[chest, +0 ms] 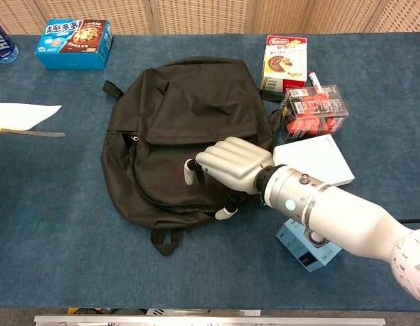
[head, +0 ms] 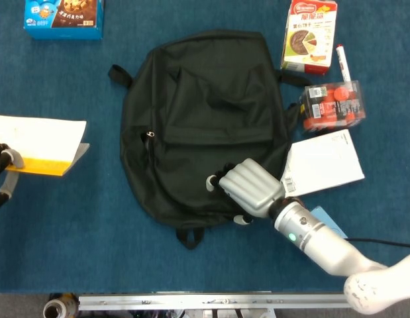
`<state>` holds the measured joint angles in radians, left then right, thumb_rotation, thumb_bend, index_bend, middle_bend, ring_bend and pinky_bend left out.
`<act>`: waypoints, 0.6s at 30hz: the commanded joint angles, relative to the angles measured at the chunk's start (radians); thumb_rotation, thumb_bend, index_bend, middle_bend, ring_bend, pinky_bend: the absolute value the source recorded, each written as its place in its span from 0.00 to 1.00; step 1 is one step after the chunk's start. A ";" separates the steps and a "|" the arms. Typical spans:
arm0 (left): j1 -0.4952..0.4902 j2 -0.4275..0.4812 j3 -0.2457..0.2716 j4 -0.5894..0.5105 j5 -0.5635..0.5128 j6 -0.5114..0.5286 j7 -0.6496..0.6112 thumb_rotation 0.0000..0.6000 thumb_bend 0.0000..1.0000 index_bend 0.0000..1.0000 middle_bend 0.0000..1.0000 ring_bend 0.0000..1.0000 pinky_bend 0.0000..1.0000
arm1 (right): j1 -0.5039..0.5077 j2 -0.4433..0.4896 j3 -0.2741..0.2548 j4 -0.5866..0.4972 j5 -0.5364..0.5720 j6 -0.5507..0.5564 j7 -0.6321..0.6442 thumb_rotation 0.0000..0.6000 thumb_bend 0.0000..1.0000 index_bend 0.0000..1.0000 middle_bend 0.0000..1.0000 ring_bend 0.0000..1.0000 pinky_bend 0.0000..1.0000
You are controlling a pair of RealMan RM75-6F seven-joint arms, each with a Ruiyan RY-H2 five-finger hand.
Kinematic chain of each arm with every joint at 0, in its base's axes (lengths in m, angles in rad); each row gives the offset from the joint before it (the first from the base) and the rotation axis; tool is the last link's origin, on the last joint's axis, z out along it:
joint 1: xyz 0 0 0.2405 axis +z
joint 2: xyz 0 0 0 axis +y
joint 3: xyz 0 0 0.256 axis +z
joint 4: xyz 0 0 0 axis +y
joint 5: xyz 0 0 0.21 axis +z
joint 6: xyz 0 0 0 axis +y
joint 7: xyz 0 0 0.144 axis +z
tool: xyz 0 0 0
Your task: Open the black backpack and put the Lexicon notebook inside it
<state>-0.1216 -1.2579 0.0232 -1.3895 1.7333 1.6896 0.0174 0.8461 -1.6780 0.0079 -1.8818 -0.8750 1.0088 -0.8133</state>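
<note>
On the blue bench: black backpack [head: 205, 119] lies flat, front up, zipper open, fabric creased.
Right hand [head: 248, 187]: moving at the backpack's lower front, fingers [chest: 191, 171] curled.
Left hand [head: 2, 165]: at the left edge, fingers pinching a yellow-edged white notebook [head: 39, 142].

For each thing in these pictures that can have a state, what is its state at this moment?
black backpack: lying flat, unzipped.
right hand: moving at the backpack's lower part, fingers curled.
left hand: at the table edge, holding an open notebook.
white booklet: lying flat, closed, beside the backpack.
marker: capped, lying flat.
blue snack box: closed, lying flat.
</note>
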 commanded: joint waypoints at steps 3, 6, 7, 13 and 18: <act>0.003 -0.001 -0.002 0.003 -0.001 0.001 -0.003 1.00 0.37 0.62 0.59 0.51 0.55 | 0.014 -0.043 -0.011 0.042 0.026 0.030 -0.050 1.00 0.00 0.35 0.41 0.33 0.55; 0.004 0.001 -0.005 0.004 -0.001 0.003 -0.006 1.00 0.37 0.62 0.59 0.51 0.55 | 0.018 -0.066 0.003 0.070 0.040 0.043 -0.054 1.00 0.02 0.35 0.41 0.33 0.55; 0.004 0.001 -0.006 0.004 0.000 0.003 -0.007 1.00 0.37 0.62 0.59 0.51 0.55 | 0.019 -0.072 0.009 0.078 0.043 0.046 -0.053 1.00 0.04 0.35 0.41 0.33 0.55; 0.009 0.004 -0.008 0.007 0.000 0.007 -0.014 1.00 0.37 0.62 0.59 0.51 0.55 | 0.034 -0.089 0.045 0.119 0.095 0.044 -0.051 1.00 0.44 0.35 0.41 0.33 0.55; 0.010 0.003 -0.009 0.009 0.006 0.010 -0.014 1.00 0.37 0.62 0.59 0.51 0.55 | 0.044 -0.096 0.065 0.145 0.110 0.043 -0.041 1.00 0.68 0.39 0.44 0.35 0.58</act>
<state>-0.1116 -1.2550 0.0146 -1.3810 1.7393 1.6997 0.0035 0.8877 -1.7721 0.0695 -1.7403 -0.7677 1.0521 -0.8565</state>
